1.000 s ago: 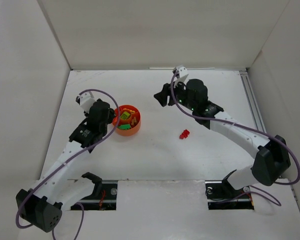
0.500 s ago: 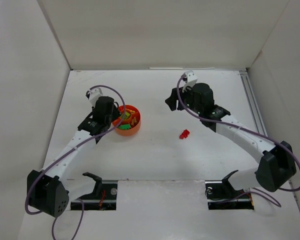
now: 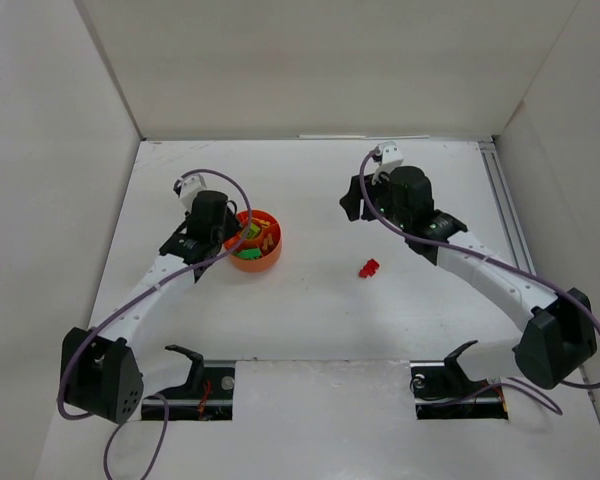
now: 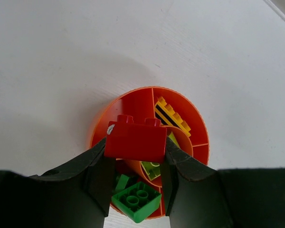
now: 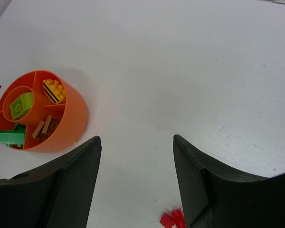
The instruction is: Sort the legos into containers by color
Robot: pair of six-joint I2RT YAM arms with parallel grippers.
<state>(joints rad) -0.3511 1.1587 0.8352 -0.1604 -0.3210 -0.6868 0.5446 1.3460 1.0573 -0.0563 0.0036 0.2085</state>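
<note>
Our left gripper point(image 4: 136, 156) is clamped on a red plastic brick point(image 4: 135, 140), held over the round orange-red plastic bowl point(image 4: 133, 102). A yellow brick point(image 4: 173, 116), lime brick point(image 5: 21, 105), green brick point(image 4: 137, 200) and brown-orange bricks point(image 5: 45, 126) lie in separate compartments. Small red pieces point(image 3: 368, 268) lie on the white counter point(image 3: 310, 320); our right gripper point(image 5: 136, 138) gapes wide, empty. We judge the sorting nearly done.

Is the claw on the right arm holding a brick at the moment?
No, the right claw is open, with the white table and small red pieces lying on it showing between its two black fingers.
</note>
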